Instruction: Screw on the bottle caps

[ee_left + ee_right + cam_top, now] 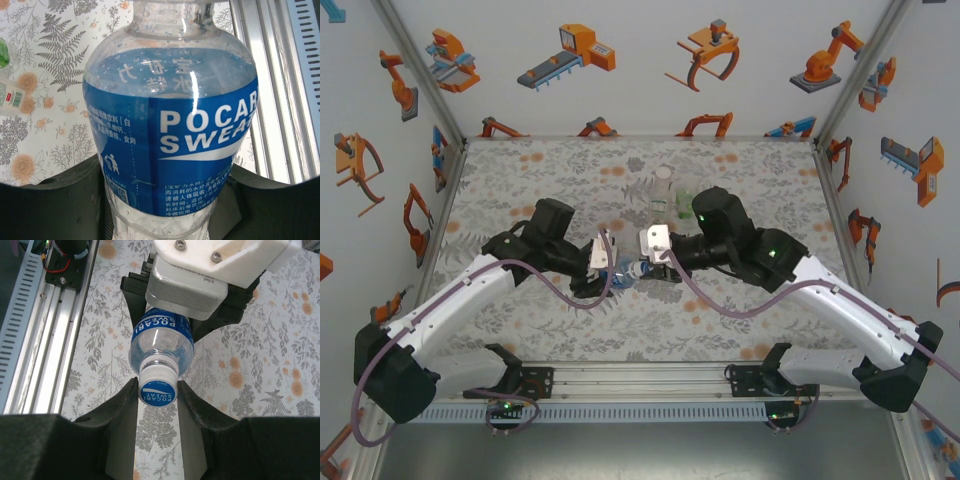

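Observation:
The blue-label bottle (624, 270) (170, 125) (162, 340) is held tilted, cap end up, over the table between the two arms. My left gripper (603, 272) (160, 215) is shut on its body, with a black finger (55, 200) on each side. A bottle cap (158, 387), white-sided with a blue printed top, sits on the bottle's neck. My right gripper (652, 268) (158, 390) is shut on that cap, its pads pressing both sides. Behind them stand the white-and-green label bottle (663, 190) (9, 90) and the green-tinted bottle (686, 202).
An aluminium rail (640, 380) (280, 75) (45, 340) runs along the table's near edge, in front of the held bottle. The floral table top (520, 190) is bounded by printed walls on three sides. The left wrist's white housing (200, 275) shows beyond the bottle.

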Action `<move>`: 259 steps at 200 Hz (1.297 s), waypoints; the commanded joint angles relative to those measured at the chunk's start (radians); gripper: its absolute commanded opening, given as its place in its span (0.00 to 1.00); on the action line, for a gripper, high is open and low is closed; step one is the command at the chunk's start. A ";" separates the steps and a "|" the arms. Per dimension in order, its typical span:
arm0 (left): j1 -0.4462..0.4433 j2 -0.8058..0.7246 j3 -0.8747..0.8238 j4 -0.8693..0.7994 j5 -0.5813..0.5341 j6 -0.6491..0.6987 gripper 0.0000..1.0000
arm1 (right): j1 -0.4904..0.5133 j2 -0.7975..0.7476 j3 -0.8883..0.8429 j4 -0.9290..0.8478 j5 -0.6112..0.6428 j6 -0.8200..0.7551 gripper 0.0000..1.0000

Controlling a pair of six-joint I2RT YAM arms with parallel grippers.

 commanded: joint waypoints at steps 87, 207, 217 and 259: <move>-0.006 0.025 0.054 -0.056 0.163 0.055 0.00 | 0.055 -0.021 -0.020 -0.054 -0.064 -0.341 0.00; -0.003 0.033 0.073 -0.108 0.187 0.103 0.00 | 0.068 -0.045 -0.060 -0.030 -0.017 -0.150 0.00; -0.003 0.032 0.071 -0.104 0.184 0.104 0.00 | 0.067 -0.064 -0.085 0.007 -0.007 -0.085 0.00; -0.003 0.009 0.056 -0.070 0.180 0.089 0.00 | 0.068 -0.136 -0.205 0.210 0.030 0.206 0.00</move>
